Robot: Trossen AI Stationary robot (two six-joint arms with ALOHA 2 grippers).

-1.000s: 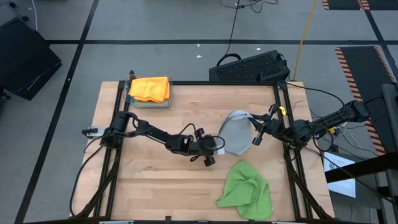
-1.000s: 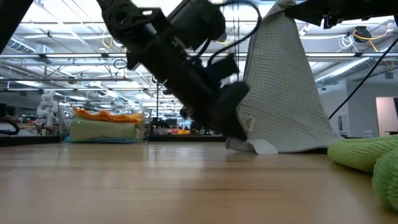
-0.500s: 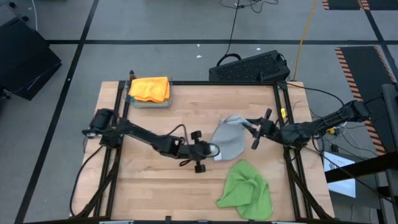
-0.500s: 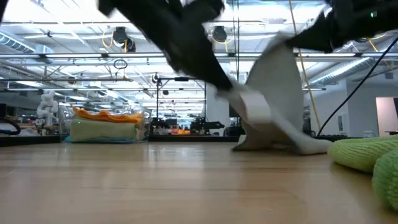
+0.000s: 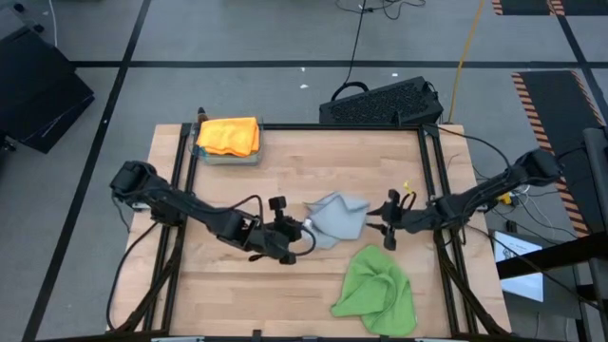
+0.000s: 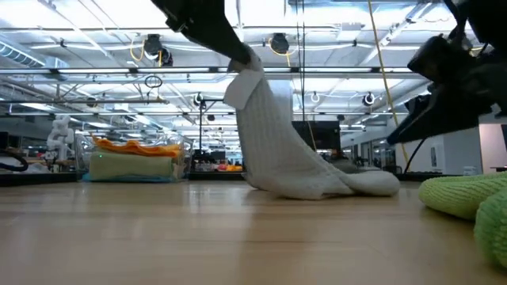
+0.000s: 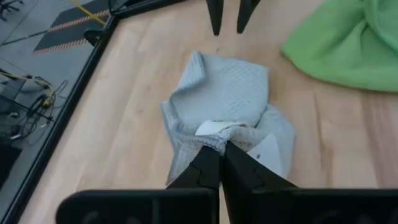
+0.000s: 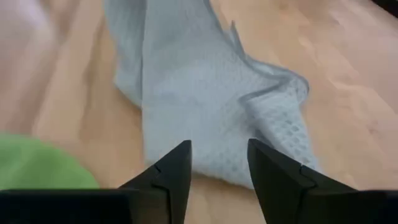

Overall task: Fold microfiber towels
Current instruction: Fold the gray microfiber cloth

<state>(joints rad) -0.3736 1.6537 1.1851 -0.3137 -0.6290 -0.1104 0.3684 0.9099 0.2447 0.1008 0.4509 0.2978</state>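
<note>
My left gripper (image 5: 302,229) is shut on a light grey microfiber towel (image 5: 334,214) at the table's middle. In the low view the towel (image 6: 277,134) slopes down from that gripper (image 6: 240,62) to the table. My right gripper (image 5: 387,218) stands open just to the towel's right, touching nothing; its wrist view shows its fingers (image 8: 217,165) apart over the towel (image 8: 205,93). A bright green towel (image 5: 375,285) lies crumpled near the front edge. An orange towel (image 5: 229,135) tops a stack at the far left. My left gripper pinches a bunched edge of the grey towel beside its white label (image 7: 214,129) between its two fingertips. The fingers come slanting down from the table's left. That end is lifted, and the towel hangs slack below it with its other end (image 6: 360,182) resting on the table.
A black frame rail (image 5: 432,180) runs along the table's right side, another (image 5: 180,180) along its left. The stack under the orange towel (image 6: 131,162) sits in a clear tray at the far left corner. Bare wood (image 5: 228,285) shows at the near left.
My right gripper has opened, let go of the grey towel's top and sunk toward the table. My left gripper has shut on the towel's lower corner, then risen and drawn back toward the table's left. The towel, hanging upright before, has collapsed and trails from the left gripper.
</note>
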